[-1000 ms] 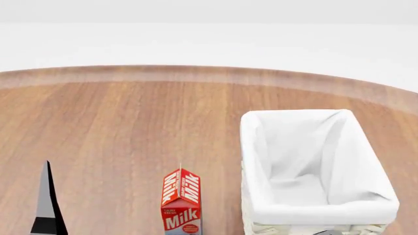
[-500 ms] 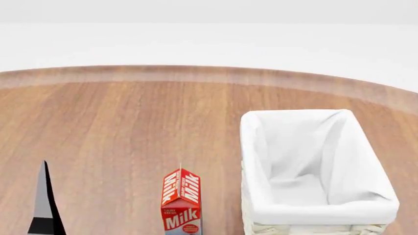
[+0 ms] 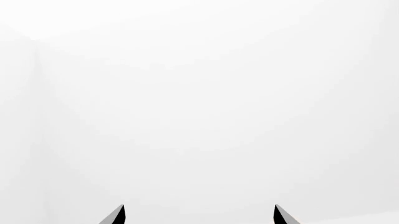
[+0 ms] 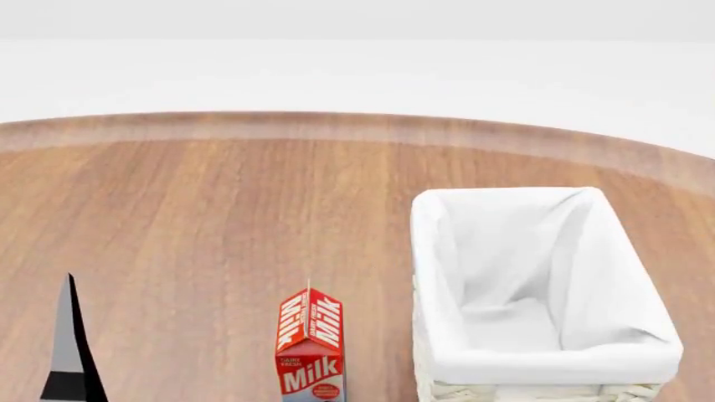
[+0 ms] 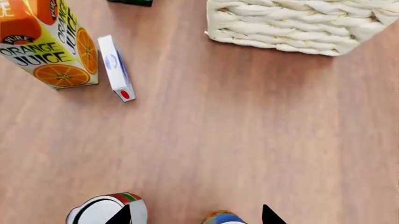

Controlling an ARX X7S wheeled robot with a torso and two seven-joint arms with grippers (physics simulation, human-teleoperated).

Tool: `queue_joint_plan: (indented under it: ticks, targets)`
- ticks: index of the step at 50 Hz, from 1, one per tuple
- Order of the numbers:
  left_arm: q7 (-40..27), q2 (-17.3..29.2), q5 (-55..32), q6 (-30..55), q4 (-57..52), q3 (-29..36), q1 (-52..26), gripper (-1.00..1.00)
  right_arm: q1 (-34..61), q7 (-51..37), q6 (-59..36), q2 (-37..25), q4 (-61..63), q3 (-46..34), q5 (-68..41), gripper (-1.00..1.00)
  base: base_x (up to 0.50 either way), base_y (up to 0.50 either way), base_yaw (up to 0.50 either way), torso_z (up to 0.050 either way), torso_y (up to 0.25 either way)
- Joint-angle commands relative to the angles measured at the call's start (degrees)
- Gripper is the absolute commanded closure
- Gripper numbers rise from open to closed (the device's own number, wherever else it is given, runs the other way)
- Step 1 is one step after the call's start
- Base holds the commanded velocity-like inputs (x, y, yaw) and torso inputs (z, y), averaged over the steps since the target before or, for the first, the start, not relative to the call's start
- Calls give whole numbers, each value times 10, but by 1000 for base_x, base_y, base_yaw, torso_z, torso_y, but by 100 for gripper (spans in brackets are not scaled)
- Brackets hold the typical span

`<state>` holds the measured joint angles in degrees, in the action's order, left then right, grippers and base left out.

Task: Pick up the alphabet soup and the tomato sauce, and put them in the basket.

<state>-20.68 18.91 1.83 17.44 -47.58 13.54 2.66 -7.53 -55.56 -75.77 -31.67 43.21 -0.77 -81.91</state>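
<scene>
On my head view the basket [image 4: 537, 293] stands on the wooden tabletop [image 4: 223, 218] at the right, its white lining folded over the rim, and I see nothing lying inside it. A red milk carton [image 4: 311, 352] stands upright just left of the basket, near my lower edge. At the lower left 1 grey and black fingertip of the left hand [image 4: 73, 352] pokes up into view.

My left wrist view gives me only blank white, with the 2 fingertips of the left hand [image 3: 198, 215] well apart and nothing between them, so that hand is spread wide and carries nothing.

My right wrist view looks down on the tabletop [image 5: 237, 135]. The 2 dark fingertips of the right hand [image 5: 193, 215] are also spread apart and grip nothing. The tomato sauce [image 5: 109, 209] shows its pale top and a red and green edge right by 1 fingertip; I cannot tell whether they touch. The alphabet soup [image 5: 223, 218] peeks in between the 2 fingertips, only its blue and orange rim visible at the picture's edge. Beyond them stands an orange juice carton [image 5: 46, 44] with a small white box [image 5: 117, 67] just beside it, and the woven wall of the basket [image 5: 299, 25] is well apart from both cans.
</scene>
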Motion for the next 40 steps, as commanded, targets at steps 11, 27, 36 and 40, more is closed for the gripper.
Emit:
queue_joint_plan:
  ticks: [11, 27, 36, 40]
  targets:
    - [-5, 3, -4, -3, 3, 3, 0, -100, -24, 7, 12, -8, -5, -15, 20, -100, 0, 0, 0, 0, 0]
    - [-8, 7, -6, -3, 3, 4, 1, -100, -45, 42, 50, -24, -31, -14, 65, -100, 0, 0, 0, 0, 0]
    - [-11, 8, -6, -1, 1, 6, 0, -100, -57, 53, 66, -30, -35, -10, 74, -100, 0, 0, 0, 0, 0]
    - [-11, 8, -5, 1, 2, 9, -2, -100, -60, 50, 66, -34, -33, -9, 72, -100, 0, 0, 0, 0, 0]
